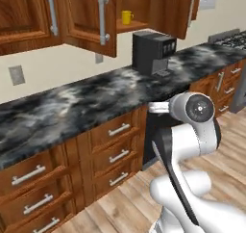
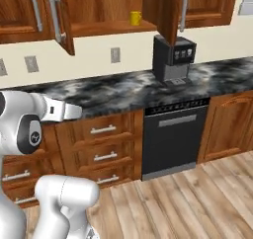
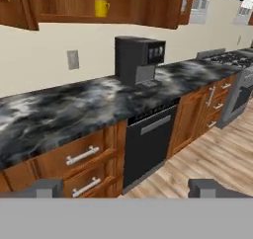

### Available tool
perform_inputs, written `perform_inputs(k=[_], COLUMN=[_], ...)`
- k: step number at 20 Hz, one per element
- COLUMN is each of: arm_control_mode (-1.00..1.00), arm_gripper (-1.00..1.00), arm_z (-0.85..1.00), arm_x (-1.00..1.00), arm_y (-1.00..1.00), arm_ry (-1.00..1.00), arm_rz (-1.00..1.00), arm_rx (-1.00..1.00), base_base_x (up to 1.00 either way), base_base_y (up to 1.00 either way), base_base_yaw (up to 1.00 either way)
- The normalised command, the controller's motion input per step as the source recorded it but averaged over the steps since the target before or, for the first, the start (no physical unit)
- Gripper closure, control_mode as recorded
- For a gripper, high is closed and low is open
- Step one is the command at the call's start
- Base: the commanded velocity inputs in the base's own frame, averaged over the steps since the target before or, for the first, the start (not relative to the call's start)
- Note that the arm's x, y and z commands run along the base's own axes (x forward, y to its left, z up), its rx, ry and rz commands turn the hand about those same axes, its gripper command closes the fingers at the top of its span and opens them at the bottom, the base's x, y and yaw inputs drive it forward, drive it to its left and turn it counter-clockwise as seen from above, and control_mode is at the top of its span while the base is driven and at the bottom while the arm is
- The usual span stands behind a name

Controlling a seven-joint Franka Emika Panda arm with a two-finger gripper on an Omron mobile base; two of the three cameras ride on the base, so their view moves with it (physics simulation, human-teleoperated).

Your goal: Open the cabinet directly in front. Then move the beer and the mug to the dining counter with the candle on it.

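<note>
The reddish-brown wall cabinet [image 1: 91, 15] [image 2: 64, 20] [image 3: 74, 1] stands with both doors swung open. On its wood shelf sits the yellow mug [image 1: 127, 17] [image 2: 135, 18] [image 3: 102, 8], upright near the right side. The beer is out of view, as are the dining counter and the candle. My gripper [image 3: 128, 188] is open and empty, its two dark fingertips [image 3: 44, 187] far apart at the bottom of the hand view. It is well back from the cabinet, pointing at the counter and lower drawers. My arm's elbow [image 1: 194, 111] is raised in front of the counter.
A black coffee machine [image 1: 153, 51] [image 2: 173, 58] [image 3: 138, 60] stands on the dark marble counter [image 1: 72, 107] below the mug. A black dishwasher [image 2: 173, 134] [image 3: 148, 144] sits beneath it, drawers to its left. A stove [image 3: 232, 60] is at the far right. Wood floor lies before the cabinets.
</note>
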Motion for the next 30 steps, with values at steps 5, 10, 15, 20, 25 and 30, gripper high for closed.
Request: perform_inputs(k=[5, 10, 15, 20, 25, 30], arm_control_mode=[1.00, 1.00, 1.00, 1.00, 1.00, 1.00], arm_gripper=[-1.00, -1.00, -1.00, -1.00, -1.00, -1.00], arm_z=[0.00, 0.00, 0.00, 0.00, 0.00, 0.00], arm_x=[0.00, 0.00, 0.00, 0.00, 0.00, 0.00], arm_y=[0.00, 0.00, 0.00, 0.00, 0.00, 0.00], arm_ry=[0.00, 0.00, 0.00, 0.00, 0.00, 0.00], arm_rz=[0.00, 0.00, 0.00, 0.00, 0.00, 0.00], arm_rx=[0.00, 0.00, 0.00, 0.00, 0.00, 0.00], base_base_x=[0.00, -0.24, -0.23, -0.24, -0.21, 0.20], base_base_y=[-0.16, -0.42, -0.23, 0.31, 1.00, 0.91], base_base_yaw=[-0.97, -0.79, -0.40, -0.04, -0.19, -0.23])
